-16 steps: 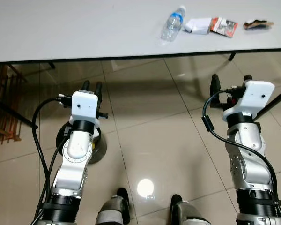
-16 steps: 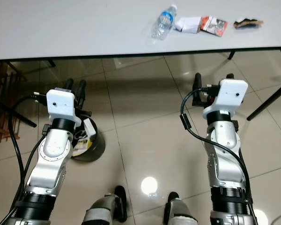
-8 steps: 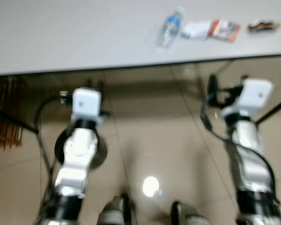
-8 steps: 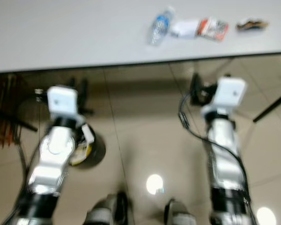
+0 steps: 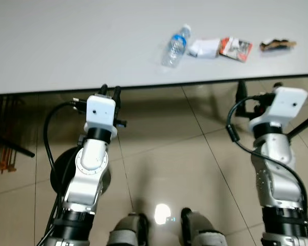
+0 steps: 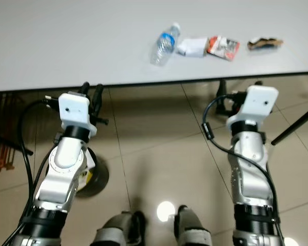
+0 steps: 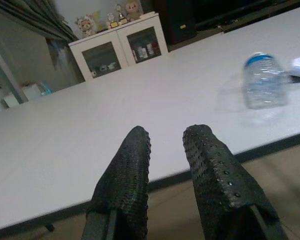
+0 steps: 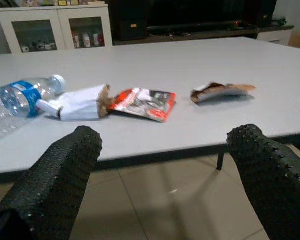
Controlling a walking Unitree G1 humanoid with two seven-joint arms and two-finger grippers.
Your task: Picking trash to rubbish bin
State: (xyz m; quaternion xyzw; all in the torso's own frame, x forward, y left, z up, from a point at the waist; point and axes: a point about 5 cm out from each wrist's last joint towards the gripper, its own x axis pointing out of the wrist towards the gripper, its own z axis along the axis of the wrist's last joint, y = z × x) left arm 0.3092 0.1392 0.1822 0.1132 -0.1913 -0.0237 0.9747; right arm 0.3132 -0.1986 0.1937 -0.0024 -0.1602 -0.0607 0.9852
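Left eye view: the trash lies in a row at the upper right, on the grey table (image 5: 66, 46). The right gripper (image 8: 165, 170), fingers spread wide, is farther from the clear plastic bottle (image 5: 174, 45). The left gripper (image 7: 165, 165) is nearly closed, empty. The round black bin (image 5: 61, 164) sits lower left; its inside is hidden.

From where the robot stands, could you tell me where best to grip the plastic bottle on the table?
Probably across the clear mid-body of the plastic bottle. It lies on its side on the white table, cap pointing away, so come from above with the right tool, fingers straddling its width.
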